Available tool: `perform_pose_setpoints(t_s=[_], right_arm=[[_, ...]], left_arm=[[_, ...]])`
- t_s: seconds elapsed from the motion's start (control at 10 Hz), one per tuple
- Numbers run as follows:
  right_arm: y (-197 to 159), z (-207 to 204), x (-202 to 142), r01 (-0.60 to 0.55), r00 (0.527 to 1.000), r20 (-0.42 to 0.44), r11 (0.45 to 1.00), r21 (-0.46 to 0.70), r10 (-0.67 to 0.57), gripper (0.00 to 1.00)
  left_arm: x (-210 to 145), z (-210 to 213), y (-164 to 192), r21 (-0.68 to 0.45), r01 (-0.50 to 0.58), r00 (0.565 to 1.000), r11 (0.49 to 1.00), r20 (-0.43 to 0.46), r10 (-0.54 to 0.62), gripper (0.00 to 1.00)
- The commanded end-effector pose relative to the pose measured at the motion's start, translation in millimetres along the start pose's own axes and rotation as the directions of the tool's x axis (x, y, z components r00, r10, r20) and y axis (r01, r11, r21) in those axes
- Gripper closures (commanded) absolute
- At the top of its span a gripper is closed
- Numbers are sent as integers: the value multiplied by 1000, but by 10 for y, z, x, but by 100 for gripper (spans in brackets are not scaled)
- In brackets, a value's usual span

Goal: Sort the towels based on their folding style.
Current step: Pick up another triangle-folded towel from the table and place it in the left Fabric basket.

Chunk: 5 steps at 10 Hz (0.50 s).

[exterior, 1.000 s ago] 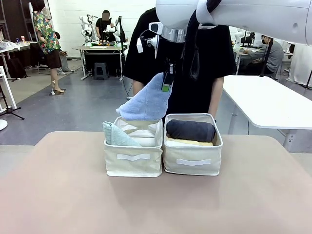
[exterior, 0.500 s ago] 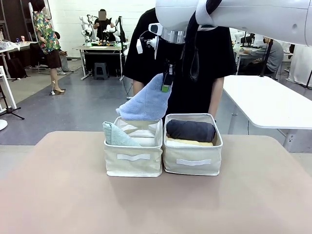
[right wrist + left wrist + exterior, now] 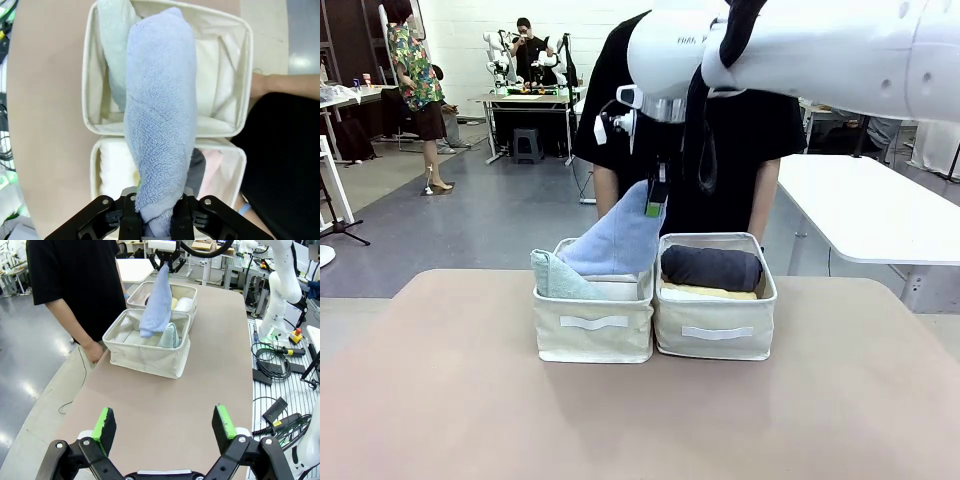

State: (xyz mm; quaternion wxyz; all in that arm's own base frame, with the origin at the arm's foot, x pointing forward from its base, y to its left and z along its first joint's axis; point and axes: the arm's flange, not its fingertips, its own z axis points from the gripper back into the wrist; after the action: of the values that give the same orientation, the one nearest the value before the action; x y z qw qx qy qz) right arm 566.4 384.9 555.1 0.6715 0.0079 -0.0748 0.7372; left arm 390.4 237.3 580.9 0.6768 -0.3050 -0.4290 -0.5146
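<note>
My right gripper (image 3: 655,200) is shut on the narrow tip of the light blue cone towel (image 3: 620,240), which hangs with its wide end dipping into the left bin (image 3: 593,335). A pale teal cone towel (image 3: 560,280) leans in that bin's left corner. The right bin (image 3: 715,340) holds a dark grey roll (image 3: 710,268) on top of a yellow one (image 3: 710,292). In the right wrist view the blue towel (image 3: 160,115) hangs over both bins, with a white roll (image 3: 117,170) and a pink one (image 3: 215,165) below. My left gripper (image 3: 165,425) is open over the bare table, well short of the bins.
A person in a black shirt stands at the far edge right behind the bins, one hand (image 3: 94,351) near the table's edge beside the nearer bin (image 3: 145,357). The tan tabletop (image 3: 470,400) stretches bare in front of the bins.
My right gripper has come down and slightly left with the blue towel, whose wide end now reaches into the left bin. The left arm has not moved.
</note>
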Motion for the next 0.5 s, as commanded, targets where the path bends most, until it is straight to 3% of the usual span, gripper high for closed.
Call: perform_pose_setpoints(t_s=[0.0,0.4], right_arm=[[-145,6,58,-8,1000,0,1000,-26,8,84],[-280,-237,28,35,999,39,999,-15,-34,84]], left_arm=[[2,13,3,7,17,1000,1000,20,-18,0],[2,13,3,7,17,1000,1000,20,-18,0]])
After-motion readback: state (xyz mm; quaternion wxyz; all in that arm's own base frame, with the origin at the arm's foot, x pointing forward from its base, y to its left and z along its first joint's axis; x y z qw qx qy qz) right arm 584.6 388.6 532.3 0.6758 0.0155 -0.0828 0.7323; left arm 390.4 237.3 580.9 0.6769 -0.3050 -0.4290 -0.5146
